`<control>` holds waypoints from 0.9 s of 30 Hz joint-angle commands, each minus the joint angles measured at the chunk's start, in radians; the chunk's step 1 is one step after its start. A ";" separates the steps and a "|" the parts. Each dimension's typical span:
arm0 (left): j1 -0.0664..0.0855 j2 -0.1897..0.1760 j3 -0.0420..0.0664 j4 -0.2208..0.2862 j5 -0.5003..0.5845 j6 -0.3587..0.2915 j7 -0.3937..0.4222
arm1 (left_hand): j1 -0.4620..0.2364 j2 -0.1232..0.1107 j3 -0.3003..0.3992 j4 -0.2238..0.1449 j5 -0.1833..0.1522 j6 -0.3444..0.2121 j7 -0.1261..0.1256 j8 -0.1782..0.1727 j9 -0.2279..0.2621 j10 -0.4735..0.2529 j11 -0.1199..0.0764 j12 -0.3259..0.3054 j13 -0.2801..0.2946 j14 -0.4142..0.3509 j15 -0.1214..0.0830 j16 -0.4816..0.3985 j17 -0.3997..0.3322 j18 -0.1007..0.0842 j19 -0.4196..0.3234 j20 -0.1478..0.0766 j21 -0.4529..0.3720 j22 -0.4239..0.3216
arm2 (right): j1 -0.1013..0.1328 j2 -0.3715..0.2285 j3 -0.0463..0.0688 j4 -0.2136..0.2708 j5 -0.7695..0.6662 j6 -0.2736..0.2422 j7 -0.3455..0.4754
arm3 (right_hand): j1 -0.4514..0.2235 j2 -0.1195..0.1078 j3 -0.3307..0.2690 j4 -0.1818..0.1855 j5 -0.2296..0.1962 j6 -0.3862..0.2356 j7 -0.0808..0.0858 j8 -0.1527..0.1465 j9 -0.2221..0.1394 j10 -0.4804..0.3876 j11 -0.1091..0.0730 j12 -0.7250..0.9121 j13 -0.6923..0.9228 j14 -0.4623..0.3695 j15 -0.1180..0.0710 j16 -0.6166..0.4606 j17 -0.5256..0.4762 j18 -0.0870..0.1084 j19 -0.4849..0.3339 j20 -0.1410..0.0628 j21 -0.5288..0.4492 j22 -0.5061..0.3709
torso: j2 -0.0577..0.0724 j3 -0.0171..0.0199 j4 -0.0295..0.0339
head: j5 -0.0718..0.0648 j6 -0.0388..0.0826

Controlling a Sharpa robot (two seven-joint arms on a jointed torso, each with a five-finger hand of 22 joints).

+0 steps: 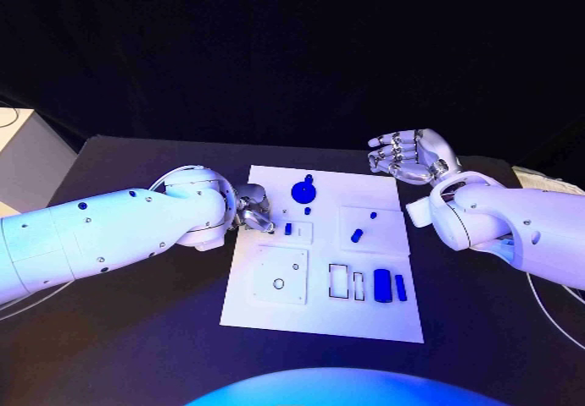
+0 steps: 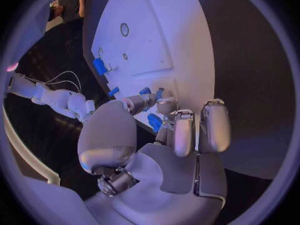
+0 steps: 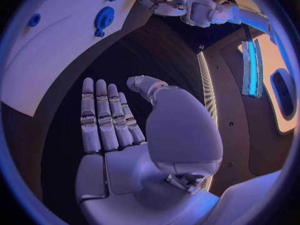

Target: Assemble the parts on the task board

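Note:
The white task board [image 1: 323, 315] lies in the middle of the table. My left hand [image 1: 254, 211] hangs over its left edge with the fingers curled in. In the left wrist view the thumb and a fingertip [image 2: 166, 105] meet on a small blue part [image 2: 159, 92]. Another blue part [image 1: 287, 228] stands in a recess just beside them. A round blue part [image 1: 303, 191] lies at the board's far end, and two longer blue parts [image 1: 383, 285] lie near the front right. My right hand [image 1: 412, 155] is raised off the board's far right corner, fingers close together and holding nothing.
More small blue parts [image 1: 358, 235] lie mid-board. A square plate with a round hole [image 1: 297, 269] and narrow slots [image 1: 338, 280] sit on the board's near half. A pale box [image 1: 24, 156] stands at the far left of the table. Black tabletop surrounds the board.

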 commanded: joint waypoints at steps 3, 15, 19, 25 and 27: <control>-0.001 0.002 -0.001 0.002 -0.012 0.036 0.003 | 0.003 0.010 0.182 -0.181 0.006 0.023 -0.019 0.005 0.000 0.007 0.002 0.004 -0.002 0.088 -0.006 0.005 0.203 -0.014 0.007 -0.003 0.004 0.044 | -0.001 0.000 0.000 0.002 -0.007 0.016 0.008 | -0.001 0.010 0.001 -0.007 0.005 -0.001 0.011 -0.006 -0.001 0.002 0.001 -0.005 -0.001 0.005 0.005 -0.004 -0.002 0.004 0.004 0.001 0.000 -0.001 | 0.000 0.0003 -0.0003 | 0.000 -0.002; -0.001 0.002 -0.001 -0.005 -0.030 0.045 0.002 | 0.003 0.010 0.182 -0.181 0.006 0.023 -0.019 0.005 0.000 0.007 0.002 0.004 -0.002 0.088 -0.006 0.005 0.203 -0.014 0.007 -0.003 0.004 0.044 | -0.001 -0.001 0.000 0.002 -0.007 0.016 0.008 | -0.001 0.010 0.001 -0.007 0.005 -0.001 0.011 -0.006 -0.001 0.002 0.001 -0.005 -0.001 0.005 0.005 -0.004 -0.002 0.004 0.004 0.001 0.000 -0.001 | 0.000 0.0001 -0.0004 | -0.001 -0.003; -0.001 0.002 -0.001 -0.004 -0.031 0.049 0.002 | 0.003 0.010 0.184 -0.181 0.005 0.024 -0.020 0.005 0.000 0.007 0.002 0.003 -0.003 0.088 -0.006 0.005 0.203 -0.014 0.007 -0.004 0.005 0.046 | -0.001 -0.001 0.000 0.002 -0.007 0.016 0.008 | -0.001 0.010 0.001 -0.007 0.005 -0.001 0.011 -0.006 -0.001 0.002 0.001 -0.005 -0.001 0.005 0.005 -0.004 -0.002 0.004 0.004 0.001 0.000 -0.001 | 0.000 -0.0001 -0.0001 | -0.001 -0.004; -0.001 0.002 -0.001 -0.004 -0.027 0.058 0.001 | 0.003 0.010 0.185 -0.182 0.005 0.024 -0.020 0.005 -0.001 0.010 0.002 0.006 0.002 0.089 -0.006 0.006 0.206 -0.015 0.009 -0.004 0.007 0.048 | -0.001 -0.001 0.000 0.003 -0.007 0.017 0.008 | -0.005 0.012 0.001 -0.006 0.006 0.000 0.011 -0.008 -0.001 0.002 0.001 -0.008 -0.001 0.006 0.005 -0.004 -0.004 0.004 0.004 0.001 0.001 -0.005 | 0.000 0.0001 -0.0005 | -0.002 -0.004; -0.001 0.003 -0.001 -0.004 -0.025 0.060 0.001 | 0.003 0.010 0.185 -0.182 0.005 0.024 -0.020 0.005 -0.001 0.010 0.002 0.006 0.002 0.089 -0.006 0.006 0.206 -0.015 0.009 -0.004 0.007 0.048 | -0.001 -0.001 0.000 0.003 -0.007 0.017 0.008 | -0.005 0.012 0.001 -0.006 0.006 0.000 0.011 -0.008 -0.001 0.002 0.001 -0.008 -0.001 0.006 0.005 -0.004 -0.004 0.004 0.004 0.001 0.001 -0.005 | 0.000 0.0000 -0.0001 | -0.002 -0.005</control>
